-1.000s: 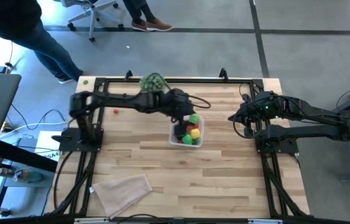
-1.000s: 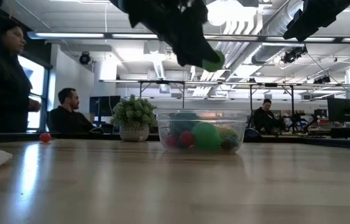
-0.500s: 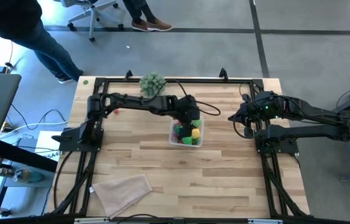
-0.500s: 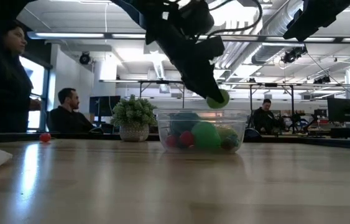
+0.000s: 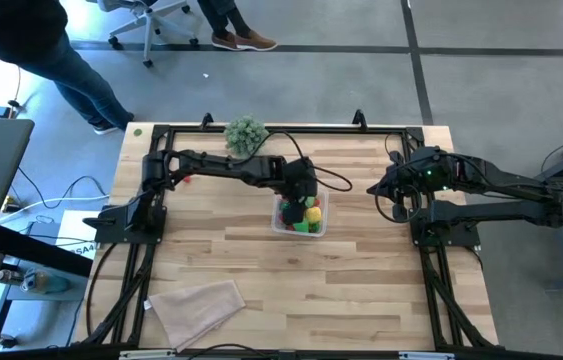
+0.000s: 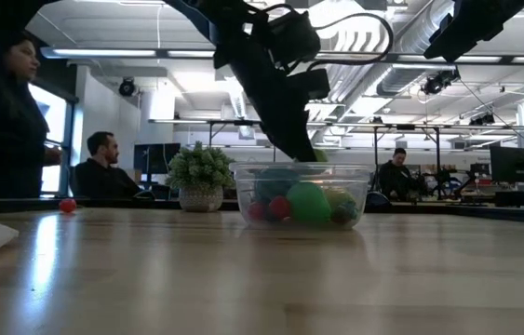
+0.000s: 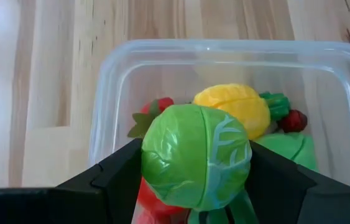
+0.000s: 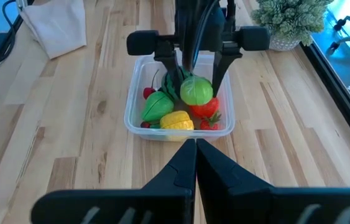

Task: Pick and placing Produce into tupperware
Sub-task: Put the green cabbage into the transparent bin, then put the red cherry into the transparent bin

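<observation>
My left gripper [image 7: 196, 171] is shut on a green cabbage-like ball [image 7: 196, 155] and reaches down into the clear tupperware [image 7: 224, 45] at mid-table [image 5: 301, 215]. Under the ball lie a yellow piece [image 7: 234, 106], red pieces and green pieces. In the low view the gripper [image 6: 291, 140] dips to the tupperware's rim [image 6: 303, 167]. The right wrist view shows the ball [image 8: 196, 90] between the left fingers, over the tupperware's far half. My right gripper [image 8: 194, 149] is shut and waits above the table's right side [image 5: 376, 190]. My left gripper pinches the green ball between its two fingers [image 8: 217, 71], one on each opposite side [image 7: 153, 158]. The fingers come from above, slanting down from the table's left side. The ball sits about level with the tupperware's rim, above the other produce; whether it touches them I cannot tell.
A bushy grey-green plant [image 5: 245, 132] stands at the far edge. A small red berry [image 5: 187, 180] lies on the table left of the tupperware. A beige folded cloth [image 5: 199, 305] lies near the near left corner. People stand and sit beyond the far edge.
My left gripper has come down from well above the tupperware to its rim, shifting slightly toward the near edge, carrying the green ball with it. The ball has gone from high above the rim to rim level inside the tupperware. The gripper has stayed shut on it.
</observation>
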Controlling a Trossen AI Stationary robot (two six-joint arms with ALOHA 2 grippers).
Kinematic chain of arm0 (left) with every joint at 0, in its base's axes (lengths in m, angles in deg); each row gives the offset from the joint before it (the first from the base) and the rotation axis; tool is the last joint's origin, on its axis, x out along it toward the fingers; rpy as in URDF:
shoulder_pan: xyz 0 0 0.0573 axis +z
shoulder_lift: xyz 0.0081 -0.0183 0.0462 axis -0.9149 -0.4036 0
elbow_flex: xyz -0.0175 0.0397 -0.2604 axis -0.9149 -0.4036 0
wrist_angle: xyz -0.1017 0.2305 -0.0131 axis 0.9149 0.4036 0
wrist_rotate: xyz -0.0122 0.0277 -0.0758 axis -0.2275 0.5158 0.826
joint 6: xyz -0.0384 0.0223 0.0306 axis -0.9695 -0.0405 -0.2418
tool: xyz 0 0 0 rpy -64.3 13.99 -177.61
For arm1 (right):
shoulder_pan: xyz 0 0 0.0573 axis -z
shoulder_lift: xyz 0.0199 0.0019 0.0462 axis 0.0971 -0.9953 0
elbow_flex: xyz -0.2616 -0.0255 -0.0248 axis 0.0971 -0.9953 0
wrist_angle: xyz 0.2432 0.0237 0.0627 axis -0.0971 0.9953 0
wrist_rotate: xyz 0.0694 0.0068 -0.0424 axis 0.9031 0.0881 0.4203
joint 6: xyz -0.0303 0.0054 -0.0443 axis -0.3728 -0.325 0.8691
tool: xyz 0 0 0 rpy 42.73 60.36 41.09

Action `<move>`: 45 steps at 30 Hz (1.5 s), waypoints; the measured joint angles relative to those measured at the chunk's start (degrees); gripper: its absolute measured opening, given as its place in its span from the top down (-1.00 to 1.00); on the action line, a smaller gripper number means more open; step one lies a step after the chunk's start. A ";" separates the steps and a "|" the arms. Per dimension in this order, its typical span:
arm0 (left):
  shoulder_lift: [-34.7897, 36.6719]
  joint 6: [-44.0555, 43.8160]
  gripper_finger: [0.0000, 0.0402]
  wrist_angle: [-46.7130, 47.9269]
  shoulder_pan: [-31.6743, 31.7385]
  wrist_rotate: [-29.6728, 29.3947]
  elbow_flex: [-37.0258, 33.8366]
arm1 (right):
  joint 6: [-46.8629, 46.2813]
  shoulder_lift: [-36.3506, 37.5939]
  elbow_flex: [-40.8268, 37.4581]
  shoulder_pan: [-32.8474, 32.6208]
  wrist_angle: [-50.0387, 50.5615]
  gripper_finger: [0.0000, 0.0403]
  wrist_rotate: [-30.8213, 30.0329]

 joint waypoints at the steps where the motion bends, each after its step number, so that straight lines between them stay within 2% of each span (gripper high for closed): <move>1: -0.03 0.00 -0.17 0.17 -0.01 0.00 0.00 | 0.00 0.00 0.00 -0.02 0.00 0.99 0.00; 20: -0.68 -0.87 -0.17 2.01 -0.02 -0.04 -0.02 | 0.00 0.00 0.01 0.00 0.00 0.99 0.00; 25: -0.68 -1.71 -0.18 1.70 -0.02 -2.43 -0.02 | 0.00 0.01 0.00 -0.02 0.00 0.99 -0.02; 37: -0.68 -2.07 -0.63 1.68 -0.02 -2.99 -0.02 | 0.00 0.00 0.02 0.00 0.00 0.99 0.00; 45: 1.08 -3.76 -0.66 3.43 -0.02 -1.86 -0.02 | 0.00 0.00 0.02 -0.02 -0.01 0.99 0.00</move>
